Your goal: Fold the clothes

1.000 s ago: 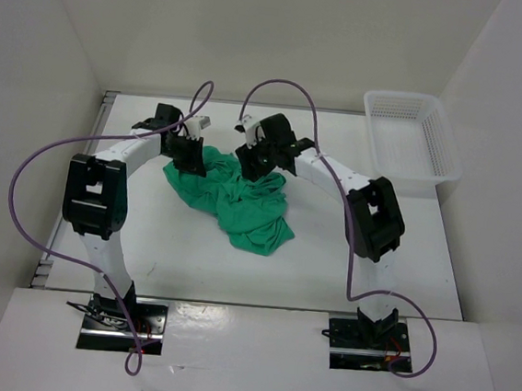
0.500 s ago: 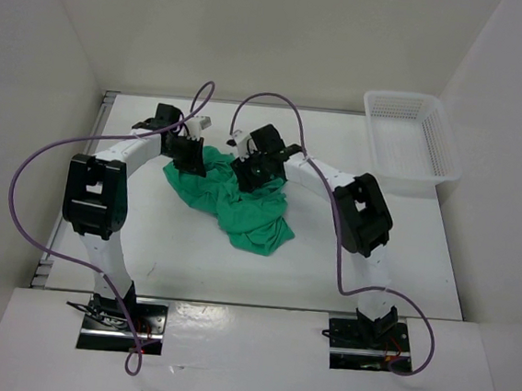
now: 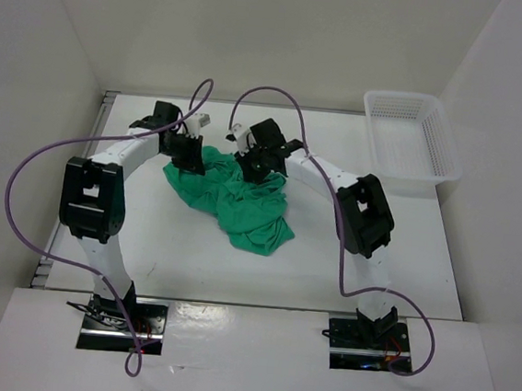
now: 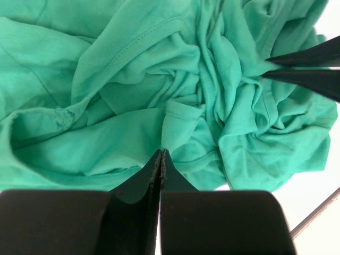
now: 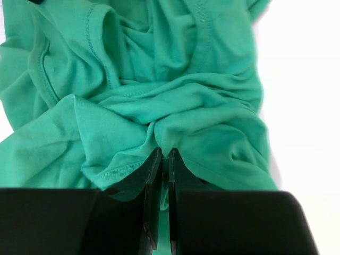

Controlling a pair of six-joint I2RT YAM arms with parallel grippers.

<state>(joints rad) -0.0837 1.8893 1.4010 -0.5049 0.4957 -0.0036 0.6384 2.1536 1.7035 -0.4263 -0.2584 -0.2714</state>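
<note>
One green T-shirt [image 3: 242, 203] lies crumpled on the table [image 3: 393, 264], well left of the one white basket [image 3: 410, 140]. Two grippers are on it: the left gripper [image 4: 161, 159], farther from the basket, is clamped tight on a fold, and the right gripper [image 5: 162, 155], nearer the basket, has just snapped from open to pinching a ridge of cloth.

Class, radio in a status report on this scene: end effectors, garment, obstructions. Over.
Left end effector shut on emerald-green thin-fabric T-shirt. Right end effector likewise. T-shirt crumpled, mid-table. White plastic mesh basket far right, apart.
</note>
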